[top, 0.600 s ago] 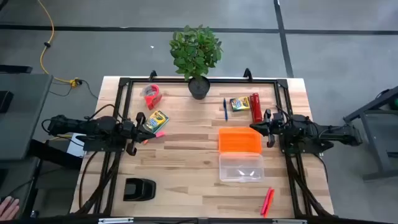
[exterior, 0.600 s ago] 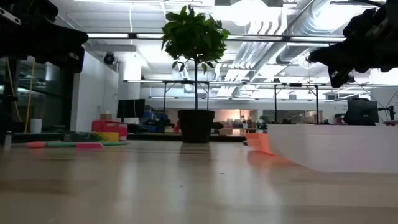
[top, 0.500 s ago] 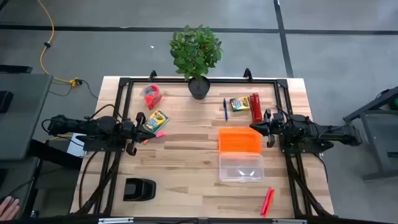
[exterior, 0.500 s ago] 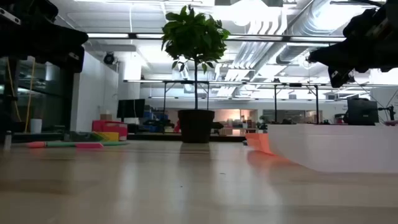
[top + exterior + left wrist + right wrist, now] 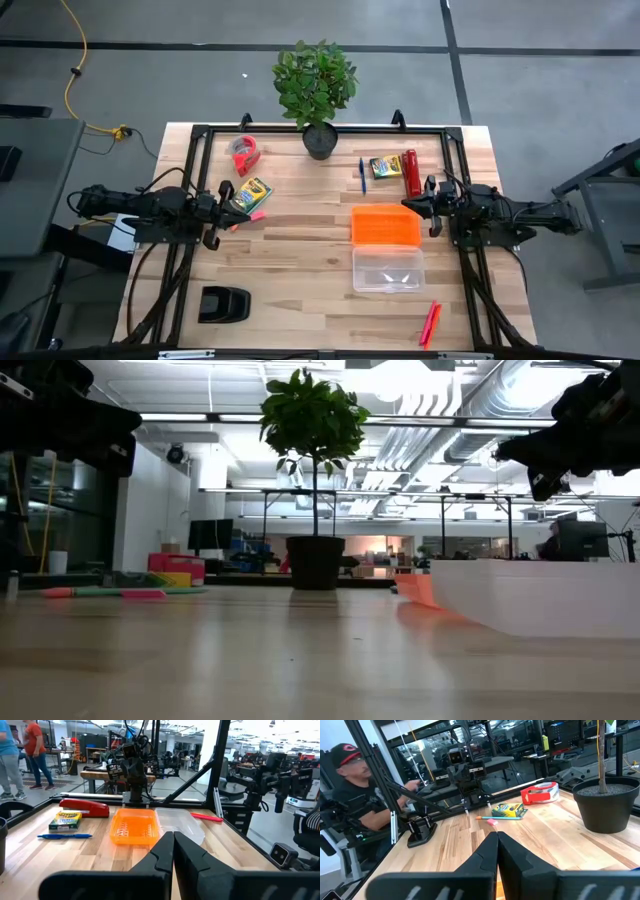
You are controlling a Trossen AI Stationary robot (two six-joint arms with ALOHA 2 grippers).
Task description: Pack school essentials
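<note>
The table (image 5: 300, 255) is pale planked wood with a smooth, faintly glossy finish. The orange tray (image 5: 385, 225) looks like ribbed plastic; the clear lid (image 5: 388, 269) beside it is see-through plastic. The crayon boxes (image 5: 250, 194) look like printed cardboard. The plant pot (image 5: 320, 141) is matt black, and the frame (image 5: 200, 135) is dark metal.

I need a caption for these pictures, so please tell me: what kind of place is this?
Probably a robotics lab or workshop. Beyond the light wooden table, more dark robot arms stand on other benches, exposed white ceiling ducts run overhead, and a seated person in a dark cap works nearby.
</note>
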